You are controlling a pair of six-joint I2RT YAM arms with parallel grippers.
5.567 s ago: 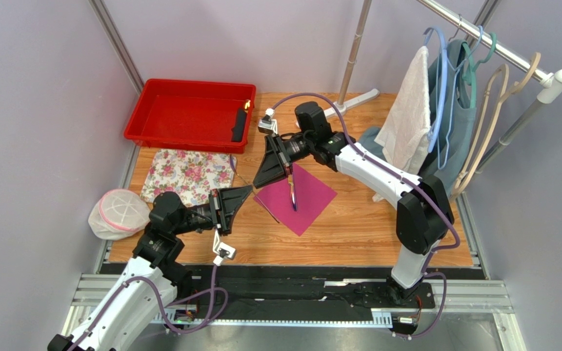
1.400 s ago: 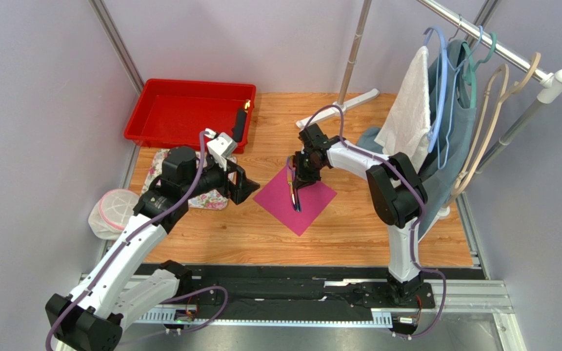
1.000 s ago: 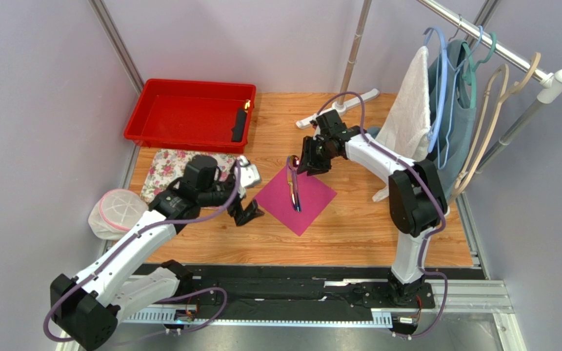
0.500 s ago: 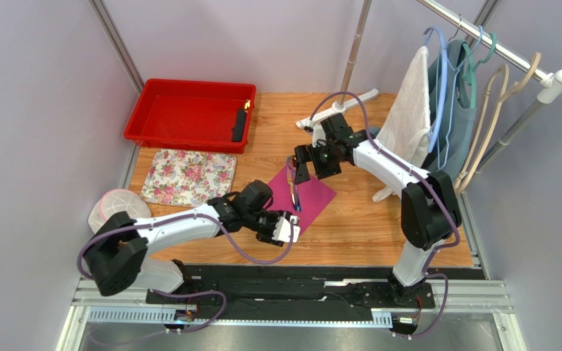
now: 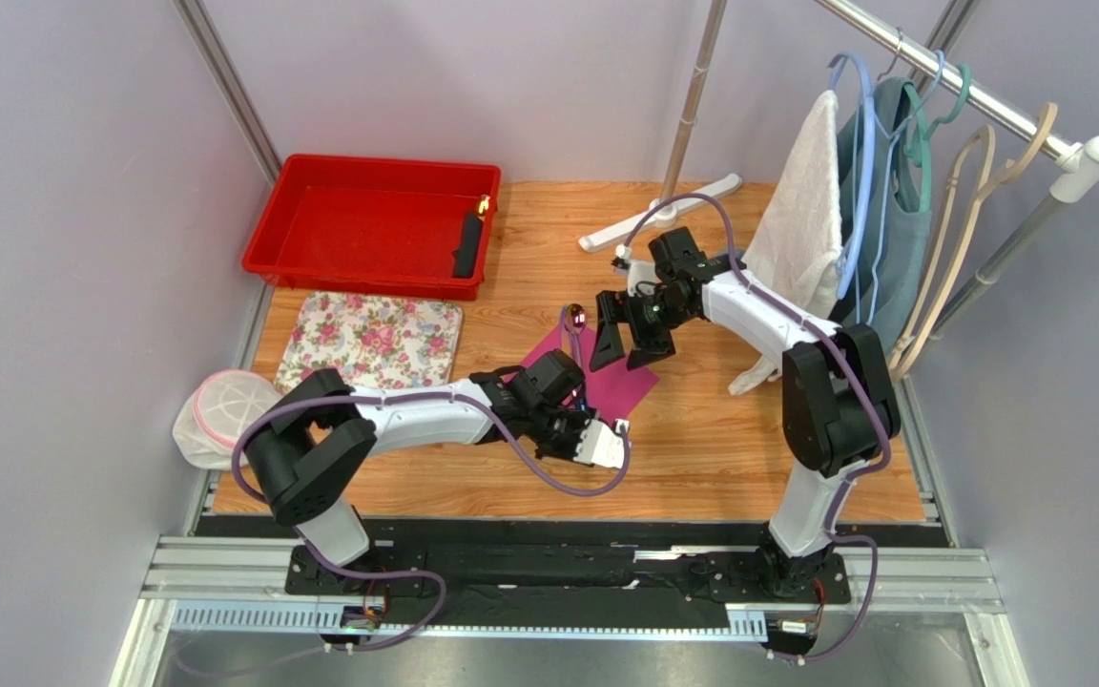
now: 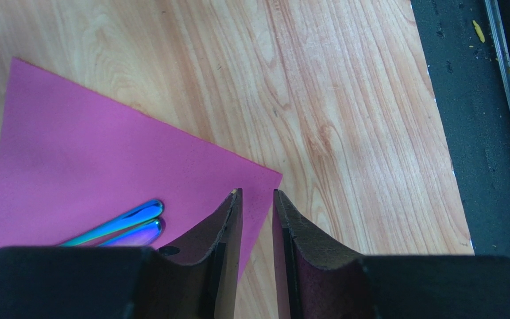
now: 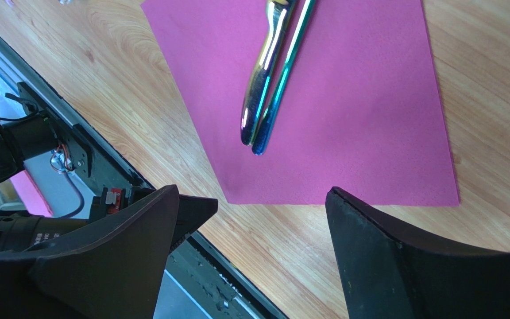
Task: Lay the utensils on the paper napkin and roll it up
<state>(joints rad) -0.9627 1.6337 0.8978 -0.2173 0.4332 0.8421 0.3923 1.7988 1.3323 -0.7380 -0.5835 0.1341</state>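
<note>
The paper napkin [image 5: 629,381] lies flat on the wooden table, a magenta square [image 6: 105,146] [image 7: 357,100]. Two utensils [image 7: 269,86] lie side by side on it, iridescent purple-blue, their ends showing in the left wrist view [image 6: 121,222] and their far tips just visible from above [image 5: 568,318]. My left gripper [image 6: 256,194] [image 5: 587,430] is low at the napkin's near corner. Its jaws straddle the napkin's edge with a narrow gap, and the sheet still lies flat. My right gripper [image 7: 271,199] [image 5: 627,341] hovers wide open over the napkin's right side, holding nothing.
A red tray [image 5: 315,244] holding a black item [image 5: 468,246] stands at the back left. In front of it lies a floral cloth [image 5: 369,341], with a white mesh bag [image 5: 233,415] at the left edge. A clothes rack [image 5: 856,172] with hangers stands right. A black rail [image 6: 477,133] borders the near edge.
My left arm swung from the floral cloth across to the napkin's near corner, and its jaws opened slightly. My right gripper opened wide and drew back to the right, off the utensils.
</note>
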